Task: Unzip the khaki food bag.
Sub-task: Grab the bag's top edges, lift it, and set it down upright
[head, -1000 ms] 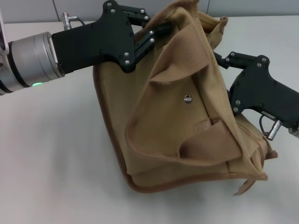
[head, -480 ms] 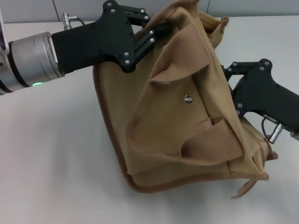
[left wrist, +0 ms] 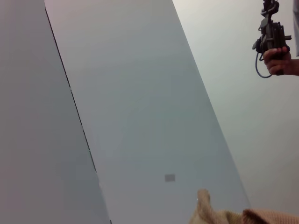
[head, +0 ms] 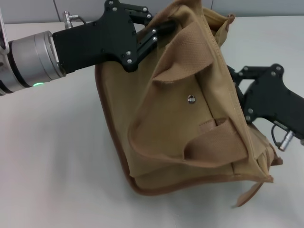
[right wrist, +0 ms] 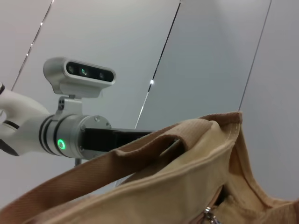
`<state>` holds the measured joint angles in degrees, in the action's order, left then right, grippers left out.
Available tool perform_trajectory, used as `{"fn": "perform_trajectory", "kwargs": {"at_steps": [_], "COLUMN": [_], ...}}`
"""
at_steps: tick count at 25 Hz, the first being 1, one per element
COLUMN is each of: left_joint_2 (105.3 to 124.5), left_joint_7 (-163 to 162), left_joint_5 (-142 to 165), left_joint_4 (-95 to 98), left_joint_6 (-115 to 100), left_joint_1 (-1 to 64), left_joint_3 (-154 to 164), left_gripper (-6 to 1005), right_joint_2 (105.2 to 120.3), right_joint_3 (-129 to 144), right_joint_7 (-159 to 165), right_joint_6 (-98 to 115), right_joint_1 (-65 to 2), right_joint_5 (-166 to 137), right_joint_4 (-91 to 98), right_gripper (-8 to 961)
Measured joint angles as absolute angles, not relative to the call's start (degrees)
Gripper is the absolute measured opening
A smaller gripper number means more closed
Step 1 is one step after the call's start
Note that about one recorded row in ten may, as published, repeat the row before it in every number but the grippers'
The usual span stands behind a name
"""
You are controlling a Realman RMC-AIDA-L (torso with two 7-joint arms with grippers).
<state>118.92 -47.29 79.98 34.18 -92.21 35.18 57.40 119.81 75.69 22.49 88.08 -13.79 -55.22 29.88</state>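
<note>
The khaki food bag (head: 185, 118) lies tipped over on the white table (head: 52, 161), its long axis running from the near edge up toward the far side, with its top opening turned to the right. It is tan canvas with brown piping, wide fabric handles and a silver snap (head: 191, 99) on the front pocket. The left gripper (head: 159, 28) is clenched on the bag's upper far corner. The right gripper (head: 236, 78) sits against the bag's top; whether its fingers grip anything cannot be told.
</note>
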Motion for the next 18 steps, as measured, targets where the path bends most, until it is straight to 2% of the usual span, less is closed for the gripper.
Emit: {"fn": "perform_trajectory", "kwargs": {"at_steps": [7, 18], "left_joint_2": [119.03, 119.09], "left_joint_7": [-47.3, -47.0], "left_joint_5": [79.6, 78.4], "left_joint_4": [34.2, 33.8], "left_joint_6": [-91.6, -90.6], "left_joint_1": [35.2, 35.3], "left_joint_3": [57.4, 57.4], "left_gripper": [117, 120], "right_joint_2": [119.42, 119.19], "right_joint_3": [75.5, 67.3], "right_joint_7": [22.4, 23.2], "right_joint_6": [92.6, 102.0], "right_joint_1": [-8.8, 3.7], "right_joint_5": [-55.6, -63.2], "right_joint_4": [29.5, 26.7], "right_gripper": [8, 13]}}
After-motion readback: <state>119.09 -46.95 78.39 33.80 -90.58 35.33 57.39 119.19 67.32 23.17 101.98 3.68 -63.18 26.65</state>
